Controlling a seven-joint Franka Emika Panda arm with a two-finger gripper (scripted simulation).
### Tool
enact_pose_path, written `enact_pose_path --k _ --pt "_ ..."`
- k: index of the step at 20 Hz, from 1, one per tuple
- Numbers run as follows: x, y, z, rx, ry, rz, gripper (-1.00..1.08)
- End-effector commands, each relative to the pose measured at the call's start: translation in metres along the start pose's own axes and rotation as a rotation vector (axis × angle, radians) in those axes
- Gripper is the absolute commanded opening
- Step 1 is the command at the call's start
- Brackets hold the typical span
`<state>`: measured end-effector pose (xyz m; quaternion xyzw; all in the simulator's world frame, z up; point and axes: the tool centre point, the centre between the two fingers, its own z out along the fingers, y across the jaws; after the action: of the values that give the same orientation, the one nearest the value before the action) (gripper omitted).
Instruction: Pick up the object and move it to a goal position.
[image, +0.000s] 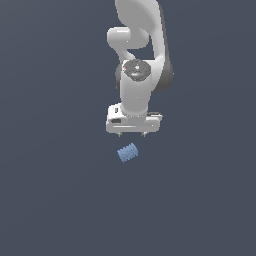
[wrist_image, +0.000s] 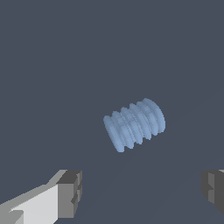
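The gripper (image: 132, 134) hangs with its jaws spread wide and nothing between them, touching nothing, while the light-blue ribbed object (image: 127, 153) lies on its side on the plain dark floor (image: 50, 200) just beside the fingertips (wrist_image: 70, 193).

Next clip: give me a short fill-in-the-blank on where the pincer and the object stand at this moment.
1. The pincer has its fingers spread ____.
2. The ribbed cylinder is coloured light ____.
3. Between the fingers there is ____; the cylinder lies apart from them.

Missing words: open; blue; nothing
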<state>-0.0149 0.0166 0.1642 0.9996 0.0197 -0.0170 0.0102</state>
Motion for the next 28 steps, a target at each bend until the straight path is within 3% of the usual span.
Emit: enact_pose_path --k 1,10,18,28 --pt "0.0 0.0 0.0 0.0 0.0 0.0 1.0" --pt "0.003 0.02 -0.004 0.011 0.014 0.04 1.0" --pt "0.004 0.019 -0.004 0.012 0.014 0.051 1.0" --pt "0.006 0.019 0.005 0.018 0.015 0.191 1.0"
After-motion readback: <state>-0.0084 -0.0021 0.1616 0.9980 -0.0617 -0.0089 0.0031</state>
